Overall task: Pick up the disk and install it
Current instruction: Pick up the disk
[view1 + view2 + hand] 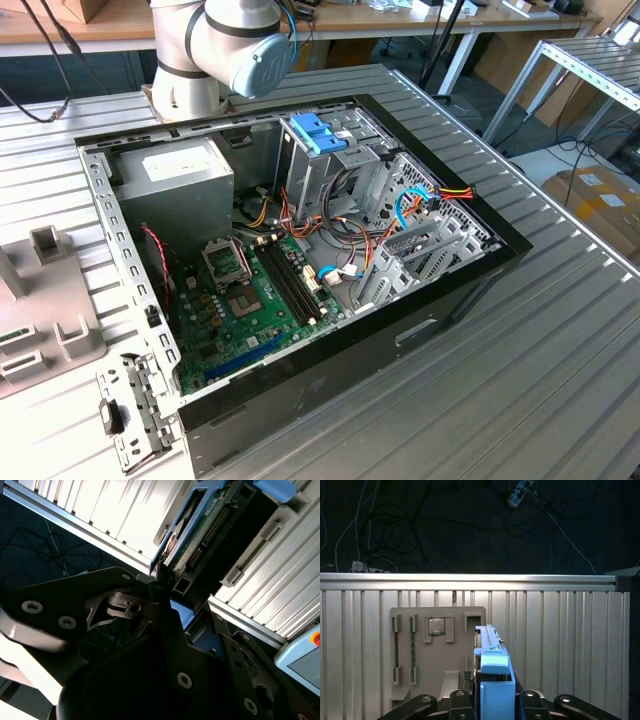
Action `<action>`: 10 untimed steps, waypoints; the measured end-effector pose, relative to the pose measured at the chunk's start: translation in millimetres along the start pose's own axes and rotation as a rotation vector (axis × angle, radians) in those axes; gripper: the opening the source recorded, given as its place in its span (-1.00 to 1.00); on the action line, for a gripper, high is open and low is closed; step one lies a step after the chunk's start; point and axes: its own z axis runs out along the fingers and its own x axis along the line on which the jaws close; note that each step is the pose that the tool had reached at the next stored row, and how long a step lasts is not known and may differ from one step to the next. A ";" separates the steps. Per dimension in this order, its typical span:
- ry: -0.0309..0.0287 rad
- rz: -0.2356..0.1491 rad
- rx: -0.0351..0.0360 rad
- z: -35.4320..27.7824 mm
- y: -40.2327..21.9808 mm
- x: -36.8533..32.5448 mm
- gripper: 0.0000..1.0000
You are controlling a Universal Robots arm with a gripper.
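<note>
The fingers (527, 700) are gripping the disk (492, 655) on edge by its blue end and holding it over the ribbed bench (570, 630), beside a grey parts tray (420, 680). An open computer case (300, 260) is lying on the bench.

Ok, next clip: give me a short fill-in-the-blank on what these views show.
1. In the first wrist view the disk stands on edge, and its plastic end piece is coloured ___.
2. The grey tray near it lies on a ribbed metal ___.
3. In the exterior view the computer case lies open, showing a ___ motherboard.
Missing words: blue; table; green.
</note>
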 end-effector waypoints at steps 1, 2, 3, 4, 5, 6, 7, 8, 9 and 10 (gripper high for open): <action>0.0000 0.000 0.0000 -1.6 0.0 -0.1 -0.26; 0.0000 0.000 0.0000 -3.5 0.0 -0.2 -0.26; 0.0000 0.000 0.0001 -5.0 0.0 -0.3 -0.26; 0.0000 0.000 0.0001 -6.8 0.0 -0.4 -0.26; 0.0000 0.000 0.0000 -7.8 0.0 -0.4 -0.26; 0.0000 0.000 0.0001 -8.7 0.0 -0.5 -0.26; 0.0000 0.000 0.0000 -9.6 0.0 -0.5 -0.26; 0.0000 0.000 0.0000 -10.4 0.0 -0.5 -0.26; 0.0000 0.000 0.0000 -11.8 0.0 -0.6 -0.26; 0.0000 0.000 0.0000 -12.7 0.0 -0.7 -0.26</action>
